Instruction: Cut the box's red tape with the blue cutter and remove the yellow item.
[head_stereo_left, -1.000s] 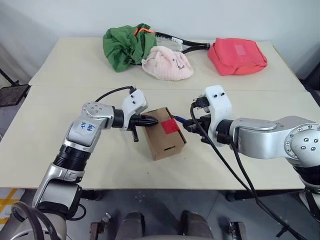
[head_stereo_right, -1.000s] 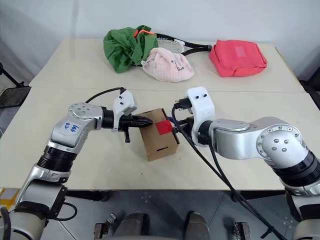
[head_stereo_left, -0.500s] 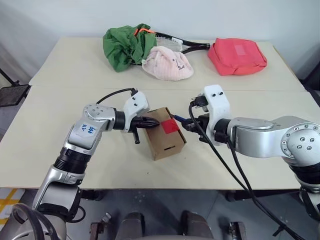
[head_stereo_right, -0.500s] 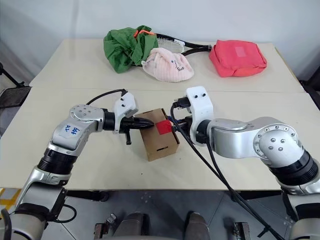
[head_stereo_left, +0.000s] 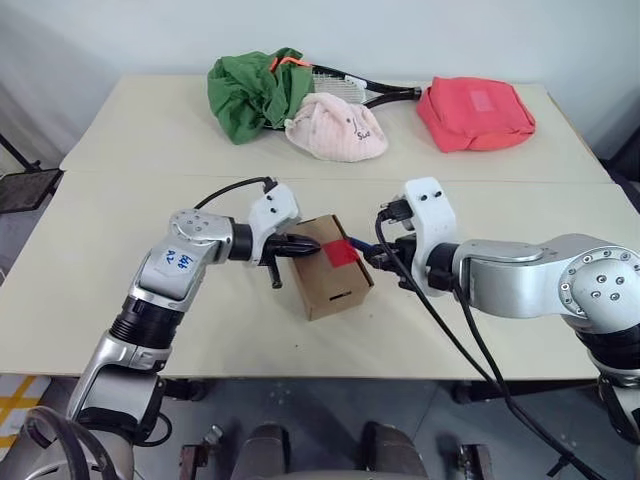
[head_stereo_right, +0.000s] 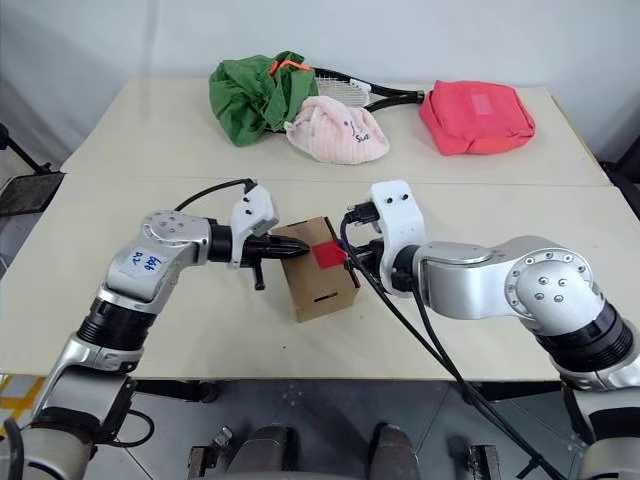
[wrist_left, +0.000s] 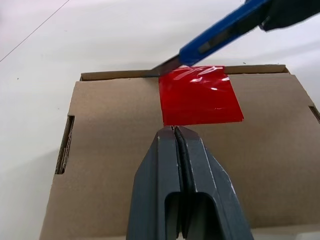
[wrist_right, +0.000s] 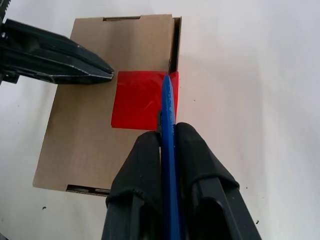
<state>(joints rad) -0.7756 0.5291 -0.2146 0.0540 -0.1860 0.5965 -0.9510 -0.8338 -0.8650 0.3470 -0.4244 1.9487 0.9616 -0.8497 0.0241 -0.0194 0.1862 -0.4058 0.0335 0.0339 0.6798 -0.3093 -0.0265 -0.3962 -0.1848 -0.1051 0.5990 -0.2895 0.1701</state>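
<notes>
- Honestly not much had changed over the last second: both our arms sat where they were, and the box hadn't budged from the middle of the near table.
- Our left gripper was fully closed with nothing in it, fingertips pressed on the box's top face right at the edge of the red tape. We read that as pinning the box down, not grabbing it.
- Our right gripper was clamped on the blue cutter, nearly shut around the slim body, with the cutter running out between the two fingers.
- The one small difference we could spot: compared with a second earlier, the right hand looked a touch lower and closer over the box. It was tiny, so we wouldn't swear by it.
- In the left wrist view the metal blade tip was at the far edge of the tape, where the flap seam meets the box edge. It looked to be touching or just beside it; we couldn't tell if it had bitten in.
- The tape looked whole, no slit visible, so the cut was lined up but not done.
- The flaps were shut, so the yellow item was presumably inside, out of sight.
- The green bundle, pink hat, racket and red pouch sat on the far table, the first three bunched together.
</notes>
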